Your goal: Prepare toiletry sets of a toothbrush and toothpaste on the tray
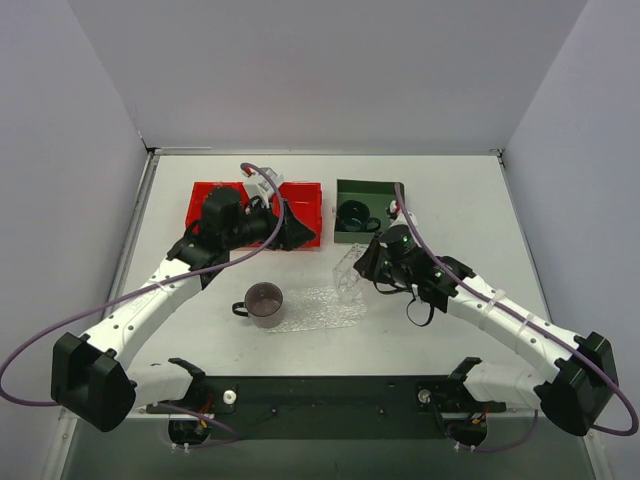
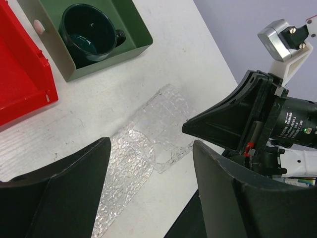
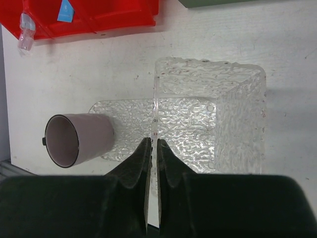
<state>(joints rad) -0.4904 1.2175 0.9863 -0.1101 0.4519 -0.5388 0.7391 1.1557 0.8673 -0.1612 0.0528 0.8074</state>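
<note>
the tray [image 3: 188,119] lies mid-table, flat, with a separate clear container's rim pinched between the right gripper's [image 3: 152,148] closed fingers. i'd set it down flat and release gently, so the mauve cup [image 3: 79,139] at the tray's far end isn't knocked. the left gripper [image 2: 148,193] hangs wide open, empty. only the right wrist view shows the light-blue toothpaste [image 3: 64,11] in the red bin [image 3: 119,15].

The red bin [image 1: 305,205] is partly hidden by the left arm [image 1: 160,290]; the toothpaste [image 3: 65,12] is cut off by the picture's edge.
</note>
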